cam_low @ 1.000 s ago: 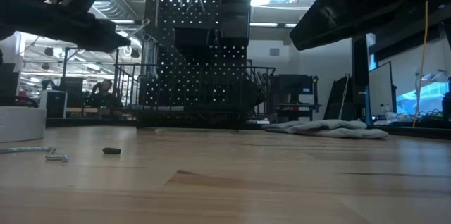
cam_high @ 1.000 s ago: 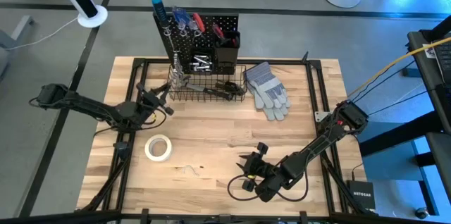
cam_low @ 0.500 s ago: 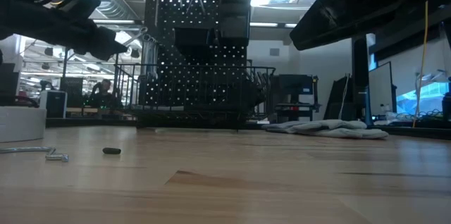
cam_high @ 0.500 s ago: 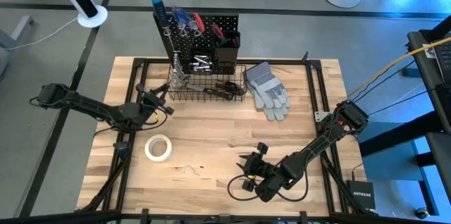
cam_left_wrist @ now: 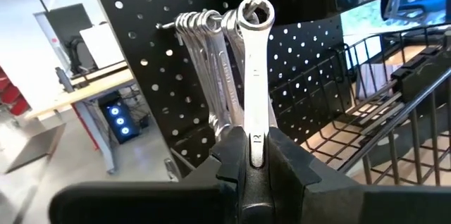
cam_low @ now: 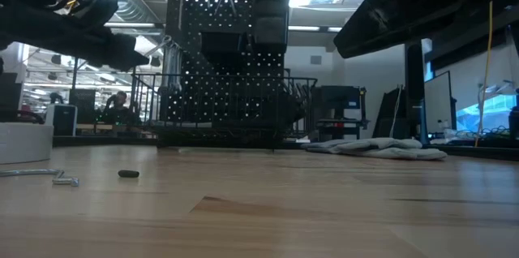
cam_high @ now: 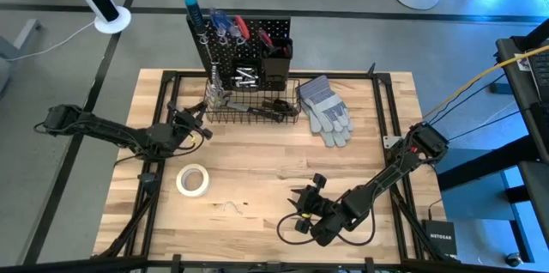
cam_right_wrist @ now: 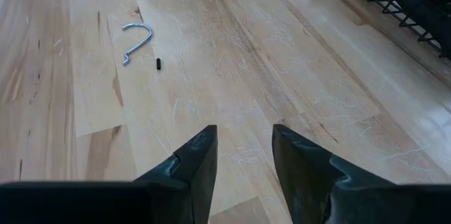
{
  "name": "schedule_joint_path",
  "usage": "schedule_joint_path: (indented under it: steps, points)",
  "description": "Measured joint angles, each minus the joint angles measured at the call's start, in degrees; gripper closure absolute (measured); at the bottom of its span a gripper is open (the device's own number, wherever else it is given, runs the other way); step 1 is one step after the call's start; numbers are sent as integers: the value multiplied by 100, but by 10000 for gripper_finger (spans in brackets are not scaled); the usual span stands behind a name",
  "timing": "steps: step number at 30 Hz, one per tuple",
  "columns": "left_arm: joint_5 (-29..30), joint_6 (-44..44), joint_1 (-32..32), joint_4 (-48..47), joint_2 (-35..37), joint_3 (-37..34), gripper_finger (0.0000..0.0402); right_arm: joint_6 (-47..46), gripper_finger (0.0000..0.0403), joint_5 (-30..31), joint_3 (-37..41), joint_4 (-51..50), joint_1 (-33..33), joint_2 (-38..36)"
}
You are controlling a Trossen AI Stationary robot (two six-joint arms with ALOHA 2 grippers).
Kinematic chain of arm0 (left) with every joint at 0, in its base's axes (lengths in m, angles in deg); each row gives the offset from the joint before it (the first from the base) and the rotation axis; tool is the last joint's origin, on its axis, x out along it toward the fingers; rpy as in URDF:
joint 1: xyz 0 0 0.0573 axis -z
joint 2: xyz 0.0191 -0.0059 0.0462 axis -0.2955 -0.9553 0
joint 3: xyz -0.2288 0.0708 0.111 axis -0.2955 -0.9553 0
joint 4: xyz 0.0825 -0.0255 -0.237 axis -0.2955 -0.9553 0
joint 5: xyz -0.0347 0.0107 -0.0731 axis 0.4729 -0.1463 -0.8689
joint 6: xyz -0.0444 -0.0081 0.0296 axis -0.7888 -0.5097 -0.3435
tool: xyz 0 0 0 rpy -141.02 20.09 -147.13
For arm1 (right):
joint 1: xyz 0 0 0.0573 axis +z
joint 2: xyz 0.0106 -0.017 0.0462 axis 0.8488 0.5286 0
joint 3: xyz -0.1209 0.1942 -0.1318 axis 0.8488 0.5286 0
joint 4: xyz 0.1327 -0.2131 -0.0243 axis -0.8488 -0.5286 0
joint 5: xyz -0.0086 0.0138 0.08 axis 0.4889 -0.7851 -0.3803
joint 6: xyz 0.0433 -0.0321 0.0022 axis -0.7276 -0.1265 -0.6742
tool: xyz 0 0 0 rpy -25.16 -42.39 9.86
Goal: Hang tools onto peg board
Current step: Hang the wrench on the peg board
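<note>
The peg board (cam_high: 257, 37) stands upright at the table's far side, with a wire basket (cam_high: 253, 106) at its base. Several silver wrenches (cam_left_wrist: 208, 76) hang by their ring ends from one hook. My left gripper (cam_high: 202, 132) is level beside the board's left end, shut on another silver wrench (cam_left_wrist: 255, 76), whose ring end (cam_left_wrist: 255, 13) is close to the hanging ones. My right gripper (cam_right_wrist: 243, 153) hovers open over the near table (cam_high: 296, 209) with nothing between its fingers. A white tape roll (cam_high: 193, 179) lies flat on the table. My left gripper pinches the wrench's shaft (cam_left_wrist: 256, 143) between its two fingers, at the end away from the ring. The fingers come level from the table's left side. The shaft sticks out past the fingertips, lifted clear of the table. Whether the ring touches the hook, I cannot tell.
Grey gloves (cam_high: 326, 110) lie right of the basket. A loose silver hook (cam_right_wrist: 137, 41) and a small dark bit (cam_right_wrist: 158, 63) lie on the wood near the tape roll. Bare wood (cam_high: 257, 161) spreads between the basket and my right gripper.
My left gripper, still shut on the wrench, has sunk a little, as the low view shows.
</note>
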Motion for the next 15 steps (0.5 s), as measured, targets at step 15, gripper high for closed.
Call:
schedule_joint_path:
  steps: [15]
  points:
    - [-58,-471,348,20,11,167,263,0,260,-2,0,-4,0,0]
